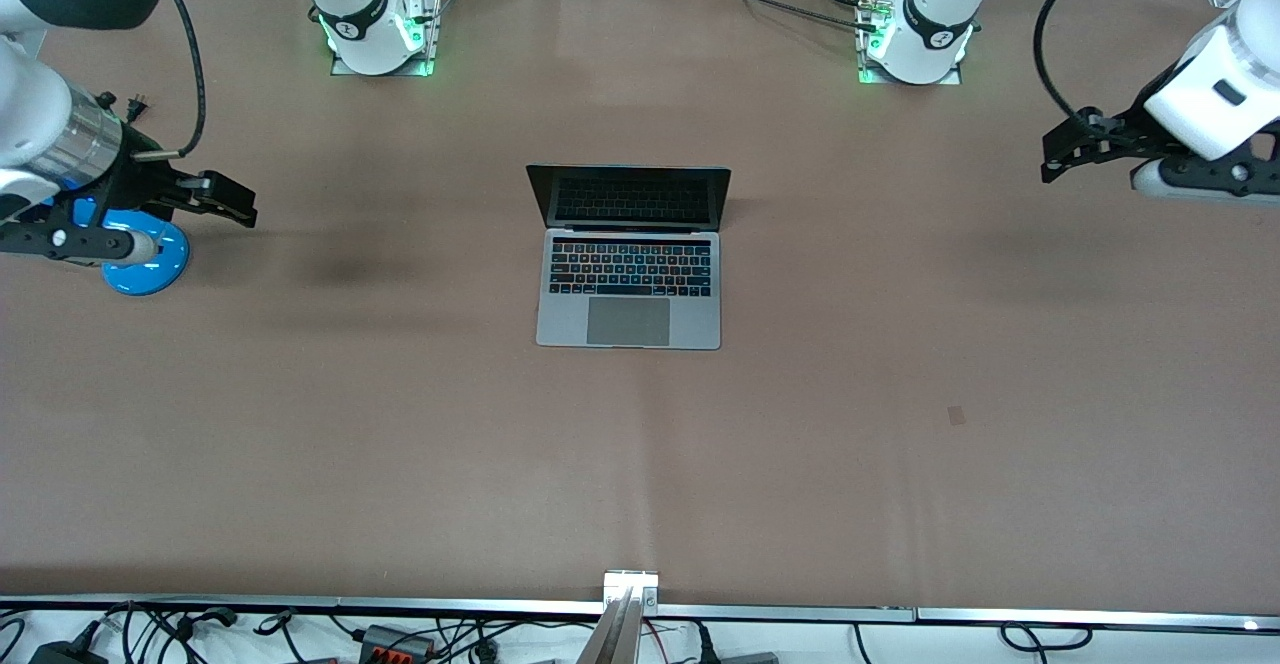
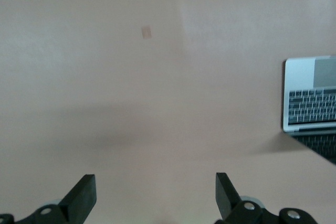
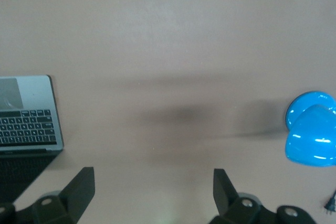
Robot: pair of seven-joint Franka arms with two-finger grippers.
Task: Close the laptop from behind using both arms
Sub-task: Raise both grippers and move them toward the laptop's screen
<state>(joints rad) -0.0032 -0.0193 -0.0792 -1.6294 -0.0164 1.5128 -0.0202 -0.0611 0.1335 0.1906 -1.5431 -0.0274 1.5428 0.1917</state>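
Note:
The silver-grey laptop (image 1: 629, 274) stands open at the middle of the table, its dark screen upright and facing the front camera. It also shows at the edge of the left wrist view (image 2: 311, 106) and of the right wrist view (image 3: 29, 114). My left gripper (image 1: 1060, 149) is open and empty, up in the air over the left arm's end of the table, well apart from the laptop. My right gripper (image 1: 232, 202) is open and empty over the right arm's end of the table, beside a blue lamp.
A blue desk lamp (image 1: 148, 256) sits under my right arm; it also shows in the right wrist view (image 3: 312, 129). A small patch (image 1: 957, 415) marks the brown table cover. Cables lie along the table's near edge.

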